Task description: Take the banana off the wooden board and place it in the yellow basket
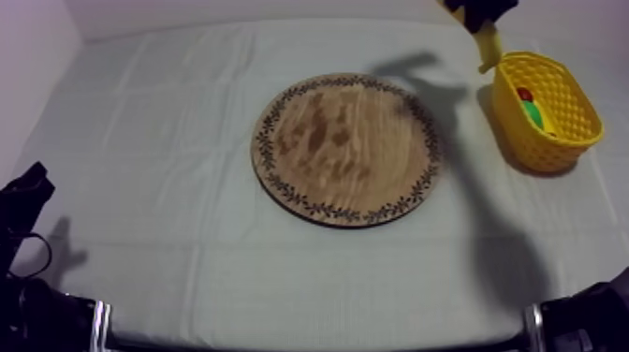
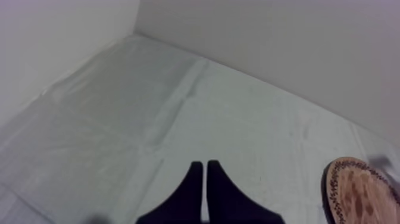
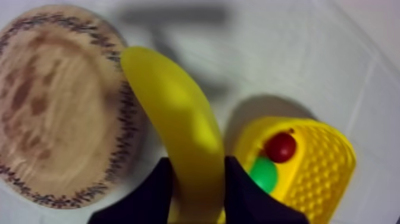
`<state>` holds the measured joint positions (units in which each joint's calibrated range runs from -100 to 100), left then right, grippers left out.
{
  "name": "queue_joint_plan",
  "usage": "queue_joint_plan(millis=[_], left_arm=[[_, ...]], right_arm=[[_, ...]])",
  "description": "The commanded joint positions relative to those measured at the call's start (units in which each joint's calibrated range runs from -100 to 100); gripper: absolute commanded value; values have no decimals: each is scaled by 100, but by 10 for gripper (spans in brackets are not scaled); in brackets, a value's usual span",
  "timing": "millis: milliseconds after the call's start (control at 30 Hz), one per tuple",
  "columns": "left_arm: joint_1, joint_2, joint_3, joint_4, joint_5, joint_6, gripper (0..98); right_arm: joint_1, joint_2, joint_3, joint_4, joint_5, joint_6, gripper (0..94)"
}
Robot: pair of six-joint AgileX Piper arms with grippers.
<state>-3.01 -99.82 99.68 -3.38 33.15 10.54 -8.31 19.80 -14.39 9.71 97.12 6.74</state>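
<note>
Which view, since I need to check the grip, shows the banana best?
The right wrist view: the banana appears large, clamped in the right tool near the yellow basket. The top view catches its end hanging under that tool. The left wrist view faces cloth.

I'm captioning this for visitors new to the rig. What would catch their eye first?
The bright banana, clamped in the right gripper and held up near the yellow basket, far right in the top view. Then the round wooden board in the centre, bare, and a small red fruit beside a green fruit inside the basket.
</note>
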Motion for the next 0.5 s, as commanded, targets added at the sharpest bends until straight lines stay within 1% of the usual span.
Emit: queue_joint_plan(millis=[0, 233, 467], left_arm=[[1, 0, -1, 4, -1, -1, 1], [1, 0, -1, 4, -1, -1, 1], [1, 0, -1, 4, -1, -1, 1]], right_arm=[[253, -15, 20, 12, -19, 26, 158], [762, -39, -33, 87, -41, 163, 164], [1144, -43, -80, 177, -78, 293, 166]])
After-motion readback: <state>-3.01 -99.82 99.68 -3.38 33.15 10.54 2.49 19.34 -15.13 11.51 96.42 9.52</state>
